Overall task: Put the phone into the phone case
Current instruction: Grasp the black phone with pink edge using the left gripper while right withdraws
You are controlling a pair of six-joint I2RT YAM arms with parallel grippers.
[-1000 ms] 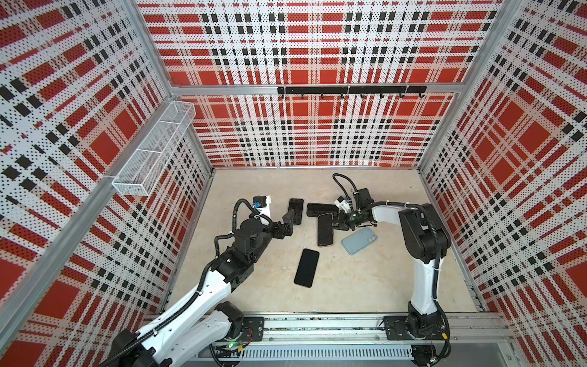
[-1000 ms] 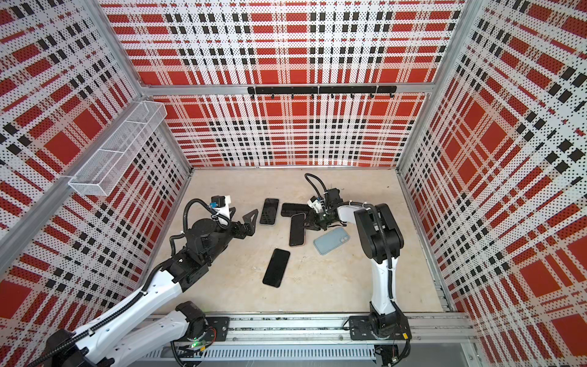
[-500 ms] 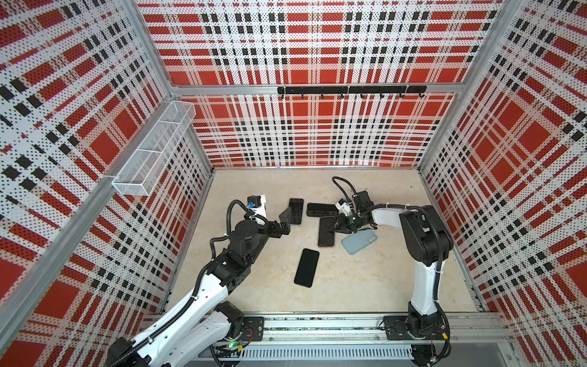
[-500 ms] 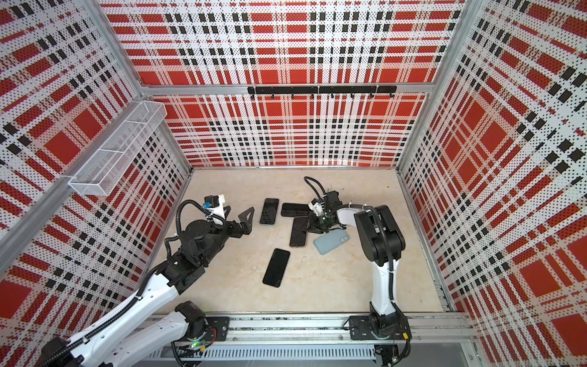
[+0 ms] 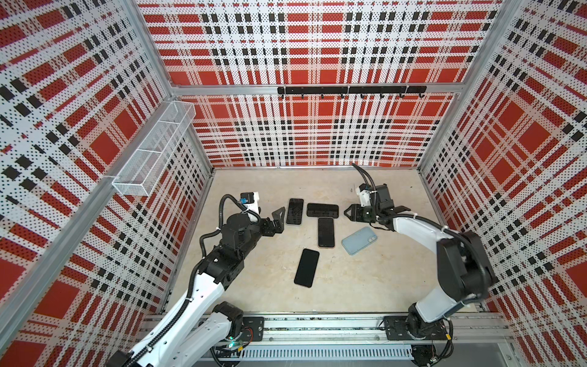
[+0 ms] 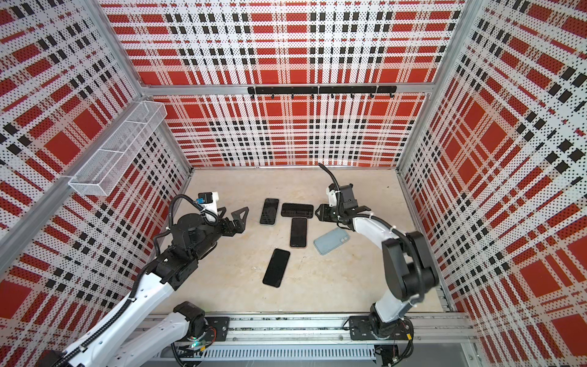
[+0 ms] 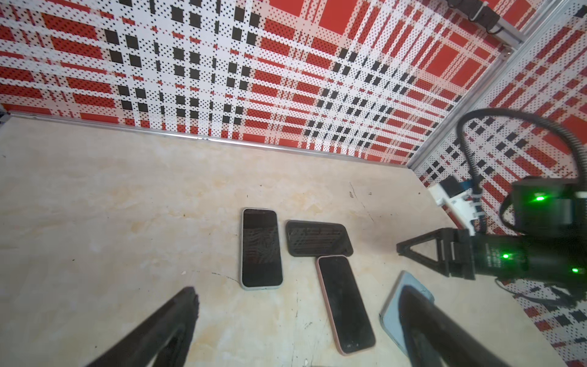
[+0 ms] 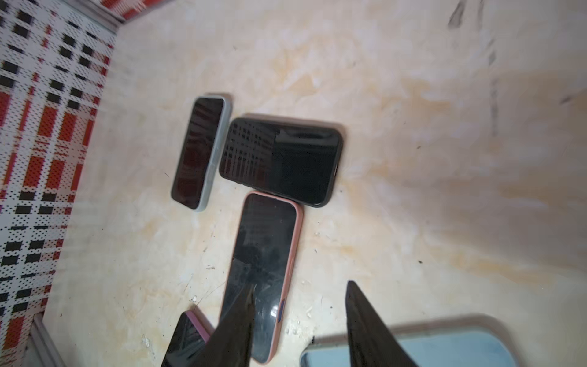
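In both top views the phone (image 5: 326, 232) lies screen-up on the worktop (image 5: 365, 286); the right gripper (image 5: 347, 213) hovers near its far end and the left gripper (image 5: 279, 220) stands aside, both with fingers (image 5: 278, 213) spread and empty. Left wrist view: a pink rim edges the phone (image 7: 346, 302), so it appears seated. Right wrist view: the pink case (image 8: 299, 222) frames the screen evenly; the release is judged best completed by raising the fingers (image 8: 362, 324) straight up, clear of the blue case (image 8: 444, 346), then checking every corner.

blue item (image 8: 460, 349): blurred, cut off by edge, phone or case unclear | pink-edged phone corner (image 8: 184, 340): partly behind right claw (image 8: 300, 286), cut off
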